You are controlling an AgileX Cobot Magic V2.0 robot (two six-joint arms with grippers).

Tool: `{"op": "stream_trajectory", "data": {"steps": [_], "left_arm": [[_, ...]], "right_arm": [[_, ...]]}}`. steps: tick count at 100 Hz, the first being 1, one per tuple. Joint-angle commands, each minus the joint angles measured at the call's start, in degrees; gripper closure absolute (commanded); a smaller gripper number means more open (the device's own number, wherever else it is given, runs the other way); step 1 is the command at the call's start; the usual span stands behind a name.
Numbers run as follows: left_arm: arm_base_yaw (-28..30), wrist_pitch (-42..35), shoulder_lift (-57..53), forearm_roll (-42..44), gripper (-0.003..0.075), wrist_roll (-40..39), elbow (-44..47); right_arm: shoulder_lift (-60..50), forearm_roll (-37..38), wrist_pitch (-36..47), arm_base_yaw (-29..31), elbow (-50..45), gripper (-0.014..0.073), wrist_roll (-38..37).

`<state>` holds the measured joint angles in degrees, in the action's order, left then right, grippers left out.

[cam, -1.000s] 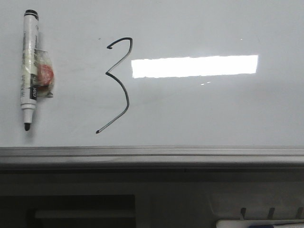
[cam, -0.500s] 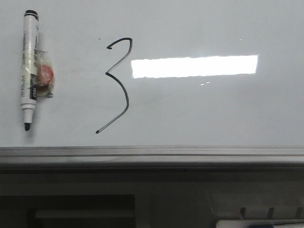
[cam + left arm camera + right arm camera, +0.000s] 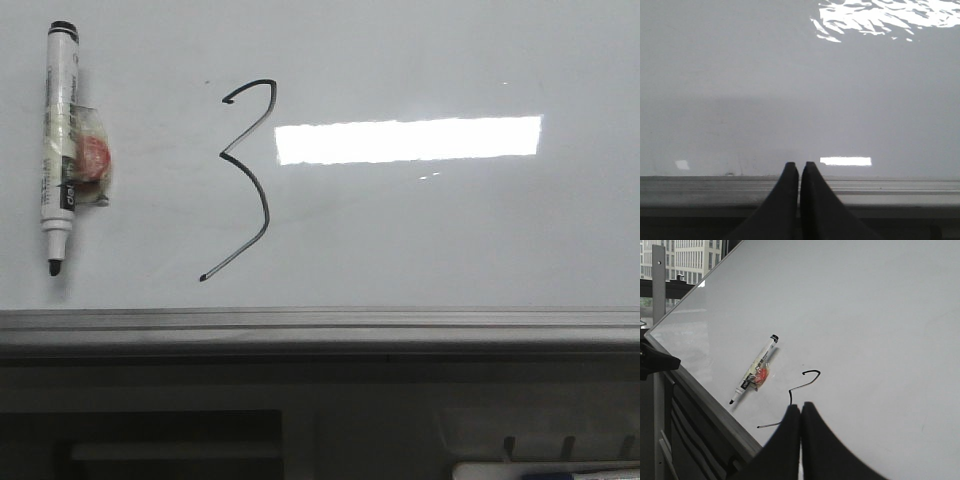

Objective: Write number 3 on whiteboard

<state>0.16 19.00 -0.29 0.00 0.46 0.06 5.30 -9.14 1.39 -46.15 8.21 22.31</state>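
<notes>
The number 3 (image 3: 245,180) stands fully drawn in the left-centre of the front view on the whiteboard (image 3: 430,240), and the uncapped marker (image 3: 59,150) lies flat at the upper left, so the writing looks finished with nothing evidently left. Neither arm shows in the front view. Each wrist view shows its own pincer, the left gripper (image 3: 799,167) over the board's edge strip and the right gripper (image 3: 800,409) above the drawn figure, both pressed closed and holding nothing.

glossy whiteboard (image 3: 420,230), grey metal edge strip (image 3: 320,322)
</notes>
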Motion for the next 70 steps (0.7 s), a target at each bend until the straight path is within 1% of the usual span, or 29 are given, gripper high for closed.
{"op": "stream_trajectory", "data": {"steps": [1,3,5,8,19,31,37,38,39,55,59,70], "left_arm": [[0.16,-3.29,-1.34,0.0,0.0741,-0.46,0.59],[0.16,-3.29,-1.34,0.0,0.0741,-0.46,0.59],[0.16,-3.29,-1.34,0.0,0.0741,-0.46,0.59],[0.16,-3.29,-1.34,0.0,0.0741,-0.46,0.59],[0.16,-3.29,-1.34,0.0,0.0741,-0.46,0.59],[0.16,-3.29,-1.34,0.0,0.0741,-0.46,0.59],[0.16,-3.29,-1.34,0.0,0.0741,-0.46,0.59],[0.16,-3.29,-1.34,0.0,0.0741,-0.46,0.59],[0.16,-3.29,-1.34,0.0,0.0741,-0.46,0.59],[0.16,-3.29,-1.34,0.0,0.0741,-0.46,0.59],[0.16,-3.29,-1.34,0.0,0.0741,-0.46,0.59],[0.16,-3.29,-1.34,0.0,0.0741,-0.46,0.59]], "right_arm": [[0.46,10.98,4.69,0.4,1.61,0.064,-9.69],[0.46,11.81,4.69,0.58,1.61,0.064,-11.45],[0.46,14.47,4.69,1.0,1.61,0.064,-13.73],[0.46,15.67,4.56,1.91,1.61,0.064,-16.0],[0.46,15.67,3.29,7.06,1.61,0.064,-17.66],[0.46,15.33,3.15,16.43,1.61,0.064,-18.22],[0.46,15.33,3.15,22.95,1.61,0.064,-18.22],[0.46,15.33,3.15,22.95,1.61,0.064,-18.22],[0.46,15.33,3.15,24.99,1.61,0.064,-18.22],[0.46,15.33,3.04,38.74,1.61,0.064,-18.22],[0.34,15.33,3.07,41.38,1.33,0.064,-18.22],[-0.81,15.33,3.07,46.31,-0.98,0.064,-18.22]]}}
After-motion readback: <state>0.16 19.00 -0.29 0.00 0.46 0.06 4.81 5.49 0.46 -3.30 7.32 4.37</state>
